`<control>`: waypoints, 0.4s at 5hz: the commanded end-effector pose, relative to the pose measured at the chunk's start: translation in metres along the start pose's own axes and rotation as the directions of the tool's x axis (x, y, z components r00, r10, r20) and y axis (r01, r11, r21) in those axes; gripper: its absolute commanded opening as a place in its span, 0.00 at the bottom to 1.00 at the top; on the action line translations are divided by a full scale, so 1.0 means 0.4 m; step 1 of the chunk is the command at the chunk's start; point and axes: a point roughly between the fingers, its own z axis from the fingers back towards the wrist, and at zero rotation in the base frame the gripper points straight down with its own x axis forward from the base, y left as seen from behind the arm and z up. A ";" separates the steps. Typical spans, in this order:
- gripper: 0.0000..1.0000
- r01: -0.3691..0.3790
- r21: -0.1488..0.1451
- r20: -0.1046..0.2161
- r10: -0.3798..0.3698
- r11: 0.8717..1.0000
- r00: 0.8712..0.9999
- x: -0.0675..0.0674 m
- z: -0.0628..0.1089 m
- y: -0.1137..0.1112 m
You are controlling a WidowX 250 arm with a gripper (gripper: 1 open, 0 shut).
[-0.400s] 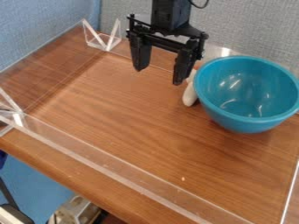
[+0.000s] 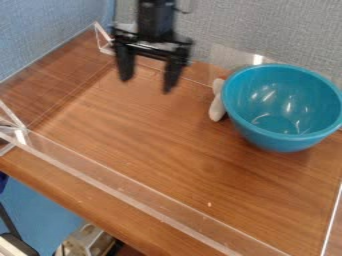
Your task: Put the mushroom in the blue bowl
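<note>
Bowl (image 2: pixel 282 108): stood on table (image 2: pixel 134 150)
Mushroom (image 2: pixel 217 101): lay just beside bowl
Gripper (image 2: pixel 150 68): hung wide open, holding nothing

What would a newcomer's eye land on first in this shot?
Most likely the big, glossy blue bowl at the right of the wooden table. Next, the dark, motion-blurred gripper near the back, its jaws apart. The small pale mushroom is easier to miss, just left of the bowl.

one bowl (image 2: pixel 281 108), one mushroom (image 2: pixel 217 102), one hand (image 2: pixel 147 82)
</note>
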 end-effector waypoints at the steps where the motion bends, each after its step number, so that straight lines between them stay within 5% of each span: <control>1: 1.00 -0.021 0.011 0.087 0.020 1.000 0.996 0.058 0.057 0.089; 2: 1.00 -0.033 0.017 0.109 0.031 0.999 0.994 0.095 0.066 0.143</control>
